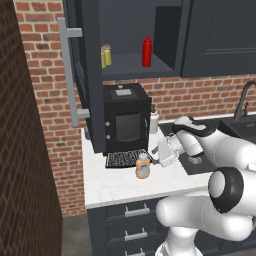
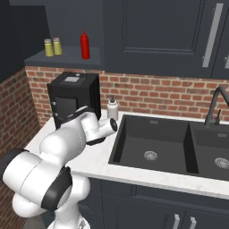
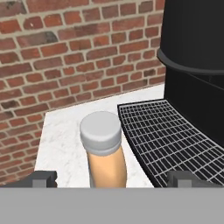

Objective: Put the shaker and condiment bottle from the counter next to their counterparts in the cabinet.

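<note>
Shaker step looks done: two yellow grey-capped shakers [image 1: 105, 55] stand side by side on the dark cabinet's [image 1: 135, 67] shelf, near the slim red squeeze bottle [image 1: 146, 51]. Now on the squat, smooth peach-orange bottle with whitish cap [image 3: 105, 151], upright on the white marbled desk [image 1: 115, 185] just beside the coffee machine's black grid tray [image 3: 170, 135]. My hand [image 3: 111, 179] is spread wide, fingertips either side, not yet touching. Next, as I judge it: advance, close below the cap, lift.
</note>
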